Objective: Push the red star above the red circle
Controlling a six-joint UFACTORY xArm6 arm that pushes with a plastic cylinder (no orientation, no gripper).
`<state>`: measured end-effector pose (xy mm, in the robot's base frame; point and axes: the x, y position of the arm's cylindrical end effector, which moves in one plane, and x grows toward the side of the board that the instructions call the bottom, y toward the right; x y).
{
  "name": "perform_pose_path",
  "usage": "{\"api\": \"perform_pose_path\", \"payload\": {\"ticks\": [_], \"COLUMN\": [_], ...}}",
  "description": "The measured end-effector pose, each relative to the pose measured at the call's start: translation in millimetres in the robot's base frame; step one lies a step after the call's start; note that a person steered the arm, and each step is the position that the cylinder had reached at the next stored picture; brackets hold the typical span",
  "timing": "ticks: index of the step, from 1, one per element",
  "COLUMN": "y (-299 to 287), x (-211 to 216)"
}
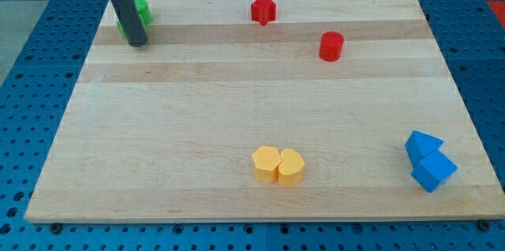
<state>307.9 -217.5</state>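
The red star [263, 9] sits near the view's top edge of the wooden board, a little left of centre-right. The red circle [331, 46], a short cylinder, stands lower and to the right of the star, apart from it. My tip [136, 42] rests on the board at the view's top left, far to the left of both red blocks. It stands just in front of a green block [142, 11], which the rod partly hides.
Two yellow blocks [278, 165] sit side by side, touching, near the view's bottom centre. Two blue blocks [428, 160] touch at the bottom right, close to the board's right edge. The wooden board [237, 101] lies on a blue perforated table.
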Motion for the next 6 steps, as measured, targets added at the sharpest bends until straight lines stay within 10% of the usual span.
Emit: {"api": "perform_pose_path", "payload": {"ticks": [6], "y": [114], "x": [-46]}}
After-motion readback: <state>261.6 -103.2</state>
